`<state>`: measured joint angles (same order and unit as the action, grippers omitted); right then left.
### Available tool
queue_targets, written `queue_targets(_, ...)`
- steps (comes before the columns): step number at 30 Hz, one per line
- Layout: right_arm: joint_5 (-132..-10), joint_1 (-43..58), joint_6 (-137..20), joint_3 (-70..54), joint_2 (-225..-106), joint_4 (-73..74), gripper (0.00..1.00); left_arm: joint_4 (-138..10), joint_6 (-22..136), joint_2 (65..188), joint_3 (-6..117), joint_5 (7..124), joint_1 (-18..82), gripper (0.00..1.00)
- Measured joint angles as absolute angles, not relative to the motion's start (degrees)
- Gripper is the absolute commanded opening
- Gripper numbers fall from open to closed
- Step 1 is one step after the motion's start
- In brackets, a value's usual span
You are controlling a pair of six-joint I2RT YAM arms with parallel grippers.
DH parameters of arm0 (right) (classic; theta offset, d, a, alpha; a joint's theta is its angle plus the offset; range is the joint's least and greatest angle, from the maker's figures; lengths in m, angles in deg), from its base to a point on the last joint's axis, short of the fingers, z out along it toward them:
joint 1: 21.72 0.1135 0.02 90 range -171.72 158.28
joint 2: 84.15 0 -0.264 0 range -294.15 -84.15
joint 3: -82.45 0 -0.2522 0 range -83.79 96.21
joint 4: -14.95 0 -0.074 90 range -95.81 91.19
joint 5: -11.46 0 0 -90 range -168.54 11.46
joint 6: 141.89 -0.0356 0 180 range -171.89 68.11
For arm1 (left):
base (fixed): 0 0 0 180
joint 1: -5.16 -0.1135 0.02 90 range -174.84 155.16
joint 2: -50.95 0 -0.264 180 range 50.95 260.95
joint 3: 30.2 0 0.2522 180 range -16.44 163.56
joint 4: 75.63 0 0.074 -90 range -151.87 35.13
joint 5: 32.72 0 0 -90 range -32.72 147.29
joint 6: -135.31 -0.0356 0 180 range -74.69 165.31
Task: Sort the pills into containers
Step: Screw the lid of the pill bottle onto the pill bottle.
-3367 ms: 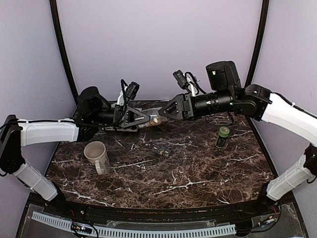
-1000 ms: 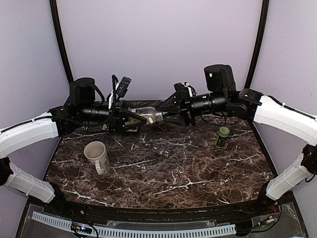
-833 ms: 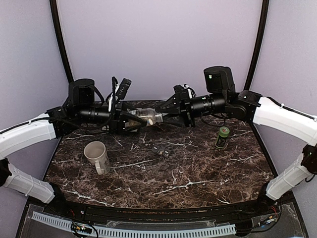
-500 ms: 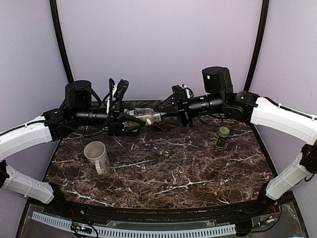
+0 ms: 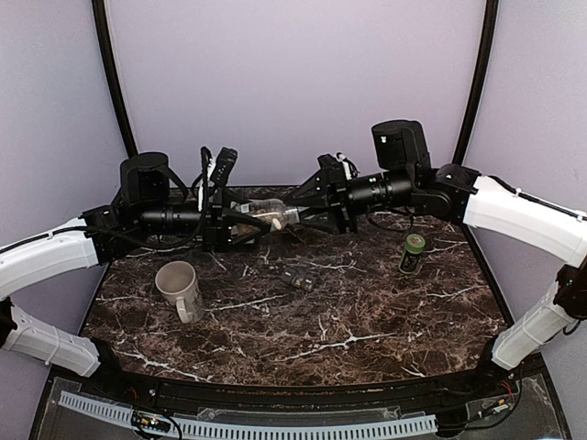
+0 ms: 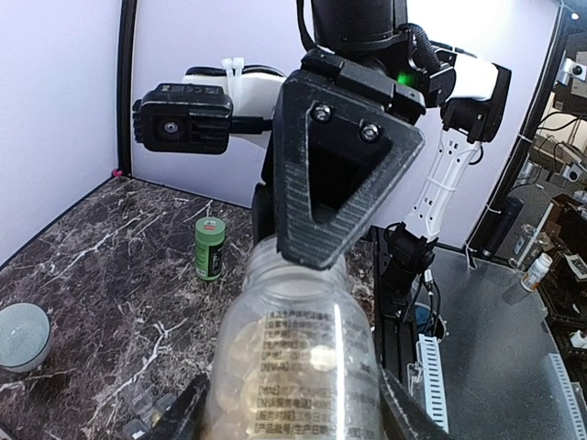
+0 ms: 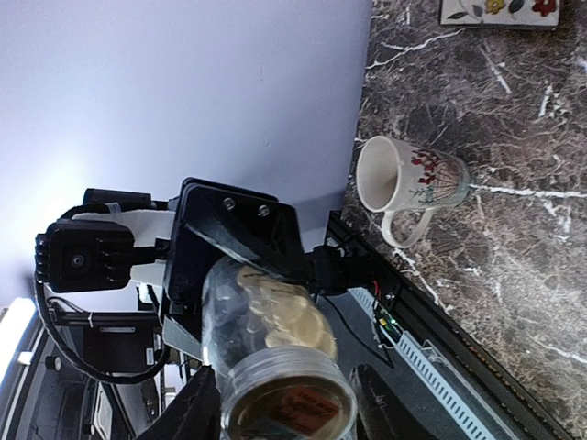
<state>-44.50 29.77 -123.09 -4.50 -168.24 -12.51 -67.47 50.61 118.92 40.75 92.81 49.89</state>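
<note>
The clear pill bottle [image 5: 266,213] hangs in the air above the far middle of the bench [image 5: 367,321], lying roughly level between the two arms. The left hand [image 5: 240,223] is clamped around its body. In the left wrist view its fingers [image 6: 183,417] press against both sides of the labelled wall. The right hand [image 5: 301,211] is opening at the narrow neck end, and its triangular finger lies over that end in the same view.

The bottle looks like thin, stiff plastic: light, smooth and probably slick under hard pads. The round tablets inside are loose and will shift its weight as it tilts. The body is best held across its widest part, firmly but not so hard that the wall dents. The closure is best held by its rim so the two hands can twist against each other. Once open, a level bottle could spill, so the mouth should be raised first.

A round cap sits on the neck, in plain sight in the right wrist view. A small dark object [image 5: 298,278] at mid-bench is too small to identify. A white mug [image 5: 179,289] stands near left and a green vial [image 5: 413,252] to the right. A bowl [image 6: 20,335] and a flowered card [image 7: 500,11] are cut off at frame edges.
</note>
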Motion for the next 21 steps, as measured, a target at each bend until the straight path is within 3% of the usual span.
queue_targets(21, -48.8, 32.74, -112.68, -2.47, -166.86, -18.8, 0.62, -73.68, 55.38, 120.8, 39.98, 93.49, 51.49, 0.0)
